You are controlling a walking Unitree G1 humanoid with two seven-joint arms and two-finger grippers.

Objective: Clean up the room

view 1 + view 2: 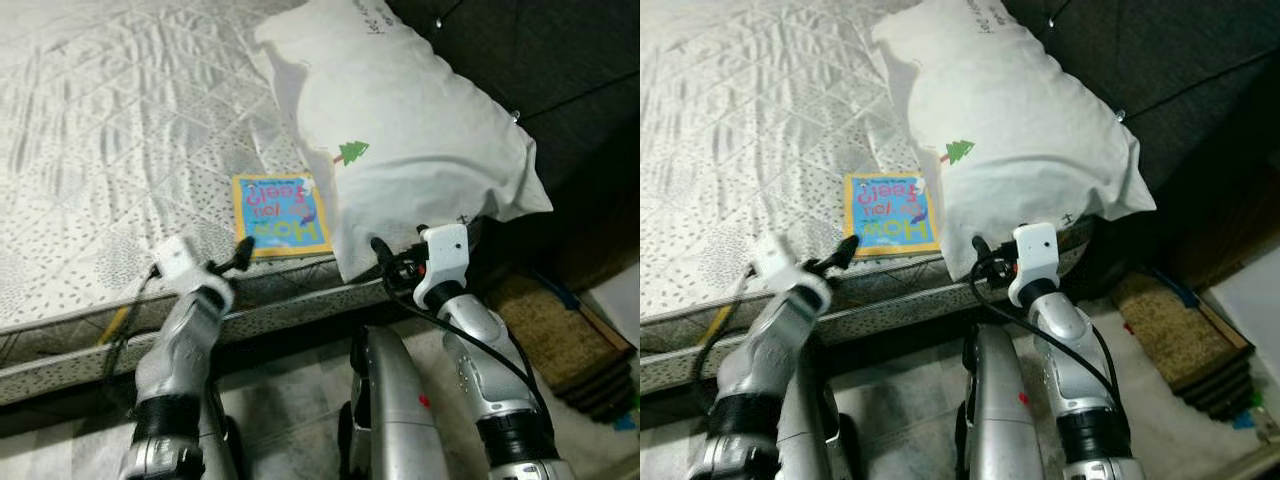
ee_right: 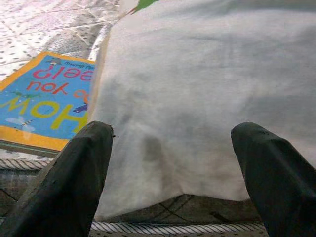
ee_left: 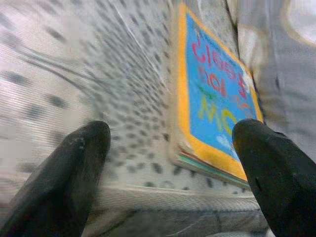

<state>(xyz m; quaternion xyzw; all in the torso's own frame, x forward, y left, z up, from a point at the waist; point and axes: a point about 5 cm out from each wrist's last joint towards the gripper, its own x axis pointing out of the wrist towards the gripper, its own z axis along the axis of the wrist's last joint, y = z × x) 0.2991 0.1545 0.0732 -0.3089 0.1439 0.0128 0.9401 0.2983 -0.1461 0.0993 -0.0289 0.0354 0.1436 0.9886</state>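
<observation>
A blue picture book with a yellow border (image 1: 282, 214) lies flat near the front edge of the mattress (image 1: 120, 130). A large white pillow (image 1: 400, 130) with a small green tree print lies to its right, overhanging the mattress edge. My left gripper (image 1: 238, 256) is open at the mattress edge, just short of the book's near left corner (image 3: 207, 153). My right gripper (image 1: 385, 258) is open in front of the pillow's lower edge (image 2: 197, 123), with the book off to one side.
A dark upholstered headboard (image 1: 540, 60) rises behind the pillow. Brown mats (image 1: 560, 335) are stacked on the pale floor at the right. The mattress's patterned side band (image 1: 90, 350) runs across in front of my arms.
</observation>
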